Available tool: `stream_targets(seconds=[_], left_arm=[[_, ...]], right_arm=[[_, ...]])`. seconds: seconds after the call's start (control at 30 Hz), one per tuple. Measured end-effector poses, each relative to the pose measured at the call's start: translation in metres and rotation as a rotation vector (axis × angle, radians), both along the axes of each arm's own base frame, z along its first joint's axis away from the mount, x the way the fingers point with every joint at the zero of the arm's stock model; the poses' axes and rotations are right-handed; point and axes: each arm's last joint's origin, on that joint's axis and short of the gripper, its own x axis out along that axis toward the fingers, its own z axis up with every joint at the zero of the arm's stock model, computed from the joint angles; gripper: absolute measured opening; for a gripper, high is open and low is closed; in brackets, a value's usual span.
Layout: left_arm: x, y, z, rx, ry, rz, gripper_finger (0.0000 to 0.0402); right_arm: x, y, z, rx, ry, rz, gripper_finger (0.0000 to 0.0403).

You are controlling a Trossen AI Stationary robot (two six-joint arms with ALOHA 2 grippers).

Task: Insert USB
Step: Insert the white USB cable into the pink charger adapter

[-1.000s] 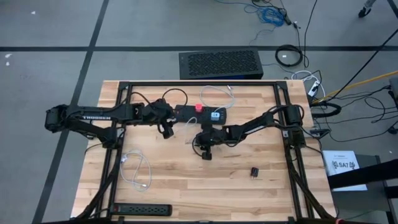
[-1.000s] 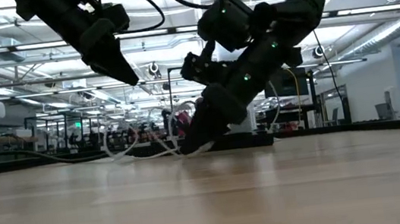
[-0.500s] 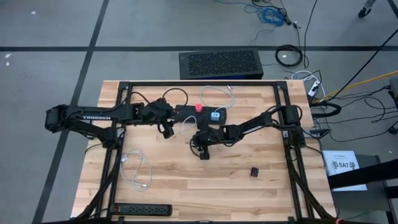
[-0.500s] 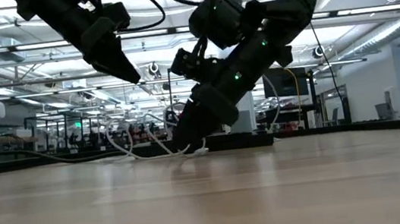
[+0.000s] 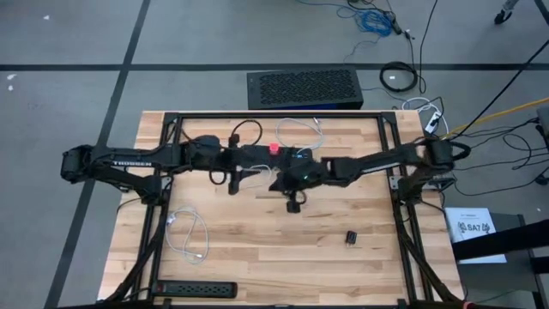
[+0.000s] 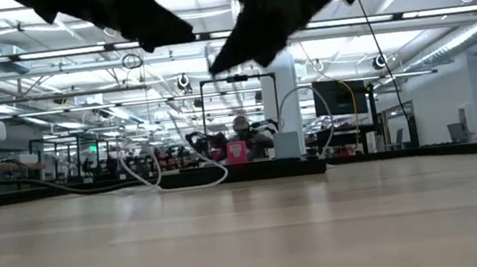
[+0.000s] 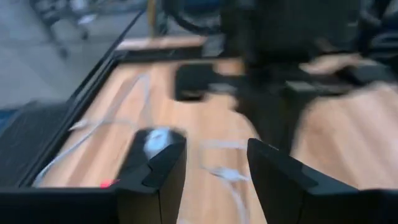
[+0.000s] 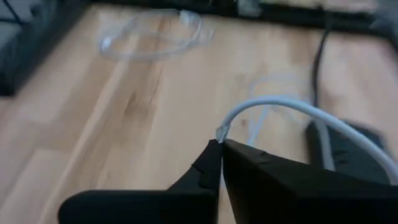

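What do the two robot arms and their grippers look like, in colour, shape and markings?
Both arms are black, slim and jointed. The left arm carries white lettering along its link; black cables loop near its wrist. The left gripper has two flat, blocky dark fingers. The right gripper has tapered black fingers.

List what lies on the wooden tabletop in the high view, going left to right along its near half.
Black power strip → coiled white cable → right gripper, shut on a white cable, hanging above the wood → small black adapter.

The left arm (image 5: 129, 161) bears the white lettering "TROSSEN"; nothing else reads clearly.
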Motion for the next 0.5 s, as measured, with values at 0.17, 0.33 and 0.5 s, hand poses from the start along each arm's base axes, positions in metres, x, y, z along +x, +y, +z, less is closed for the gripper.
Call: stream_targets(seconds=[0.17, 0.33, 0.5], left_arm=[[-0.004, 0.004, -0.018, -0.06, -0.116, -0.122, 0.0167], [-0.015, 0.004, -0.033, -0.104, -0.37, -0.251, 0.0127], [-0.018, 0.002, -0.042, -0.123, -0.353, -0.252, 0.01]], right_arm=[[-0.022, -0.011, 0.042, 0.001, -0.085, -0.033, 0.0001], [-0.029, -0.024, 0.057, 0.063, -0.138, -0.039, 0.0], [-0.026, -0.034, 0.062, 0.171, -0.206, 0.017, 0.0]])
